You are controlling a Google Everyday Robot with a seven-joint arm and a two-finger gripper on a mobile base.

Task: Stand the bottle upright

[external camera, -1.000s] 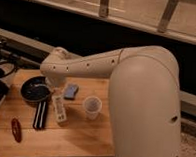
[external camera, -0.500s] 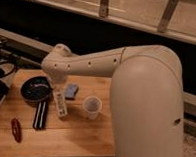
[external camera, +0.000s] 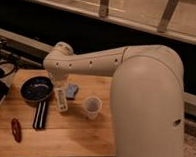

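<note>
The bottle [external camera: 61,101] is a slim white bottle with a printed label. It hangs from my closed gripper above the wooden table [external camera: 72,139], pointing away from me, between the black bowl and the cup. My gripper [external camera: 59,85] hangs down from the white wrist [external camera: 58,60] right over the bottle's far end. The gripper holds the bottle by that end. The big white arm [external camera: 145,96] reaches in from the right.
A translucent plastic cup [external camera: 92,106] stands upright just right of the bottle. A black bowl [external camera: 36,88] sits to its left, a small blue object [external camera: 72,90] behind it. A black-and-white striped bar [external camera: 39,114] and a red object [external camera: 16,129] lie front left.
The wrist has risen slightly, and the bottle's near end sits a little farther from me than one second ago. The cup and other things have not moved.
</note>
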